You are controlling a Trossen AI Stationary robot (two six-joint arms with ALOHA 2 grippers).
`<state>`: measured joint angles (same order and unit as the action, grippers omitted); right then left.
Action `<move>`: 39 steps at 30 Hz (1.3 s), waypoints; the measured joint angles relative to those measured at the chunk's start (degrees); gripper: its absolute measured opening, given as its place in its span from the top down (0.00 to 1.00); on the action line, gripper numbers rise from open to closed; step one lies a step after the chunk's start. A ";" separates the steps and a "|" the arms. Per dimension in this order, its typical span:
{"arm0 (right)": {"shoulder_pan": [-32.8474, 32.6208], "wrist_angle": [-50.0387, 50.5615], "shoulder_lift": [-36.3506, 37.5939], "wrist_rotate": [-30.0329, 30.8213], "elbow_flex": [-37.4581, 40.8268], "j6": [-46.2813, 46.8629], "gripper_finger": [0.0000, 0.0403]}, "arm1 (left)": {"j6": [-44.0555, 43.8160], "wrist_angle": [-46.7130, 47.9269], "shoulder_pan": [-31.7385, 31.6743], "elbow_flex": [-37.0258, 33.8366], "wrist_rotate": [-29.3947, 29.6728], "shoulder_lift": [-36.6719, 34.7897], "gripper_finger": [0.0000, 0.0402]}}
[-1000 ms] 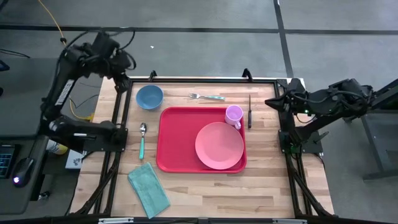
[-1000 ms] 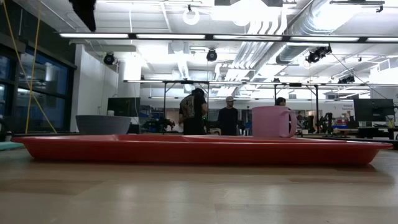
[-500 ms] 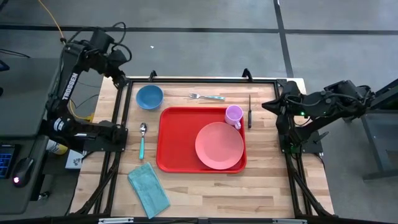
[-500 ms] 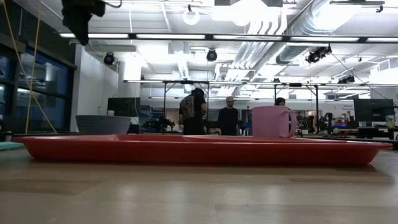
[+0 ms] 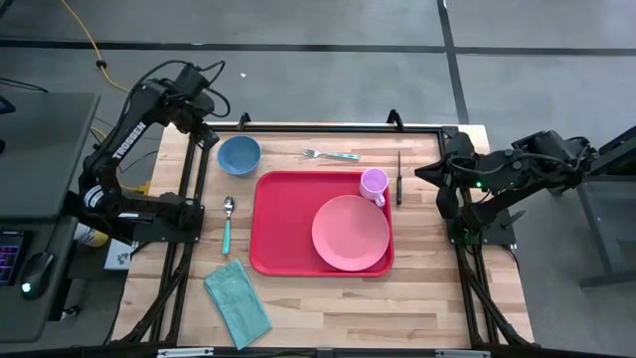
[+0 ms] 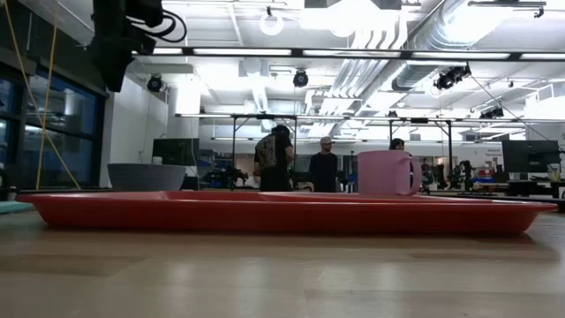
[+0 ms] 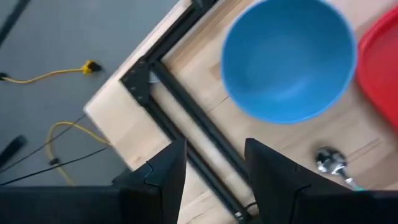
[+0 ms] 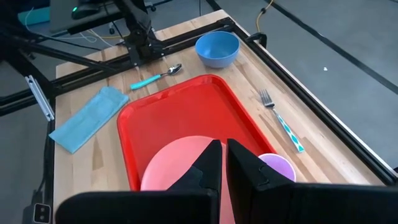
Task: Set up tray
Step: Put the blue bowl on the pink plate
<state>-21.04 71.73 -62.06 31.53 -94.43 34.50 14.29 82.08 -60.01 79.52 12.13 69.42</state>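
Red tray (image 5: 283,224) sits at centre of the desk (image 5: 417,288) in the high view, already carrying the pink plate (image 5: 350,233) at its lower right and the mug (image 5: 374,184) at its upper right corner. Bowl (image 5: 238,154), spoon (image 5: 228,223), fork (image 5: 331,154), knife (image 5: 399,177) and napkin (image 5: 238,301) lie on the wood outside the tray. Left gripper (image 5: 202,136) hangs at upper left, just beside the bowl, fingers spread and empty. Right gripper (image 5: 427,171) waits at the right edge near the knife, fingers pressed together, empty. Judgement: bowl looks the likely next pick. Risks: the smooth rounded rim could slip from a shallow pinch; a fast descent could shove the bowl into the tray edge or onto the spoon; the desk frame rail (image 7: 186,118) beside the bowl could catch a finger.
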 joint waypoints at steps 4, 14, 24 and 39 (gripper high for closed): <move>0.00 0.00 -0.28 -0.04 0.00 0.00 1.00 | -2.44 -1.92 0.01 -1.70 -2.16 -0.09 0.51; 0.00 -0.02 -0.63 -0.44 0.00 -0.26 1.00 | -5.17 -5.47 0.04 -7.19 1.91 -0.01 0.51; 0.00 -0.02 -0.61 -0.46 0.00 -0.44 1.00 | -7.14 -10.78 0.02 -13.30 -3.00 -0.03 0.51; 0.00 -0.04 -0.61 -2.11 0.00 -0.02 1.00 | -15.22 -27.43 -1.29 -27.47 -5.84 0.86 0.51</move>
<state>-21.04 71.68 -62.67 29.42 -94.43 34.48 -0.93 54.65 -61.30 52.05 6.29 70.28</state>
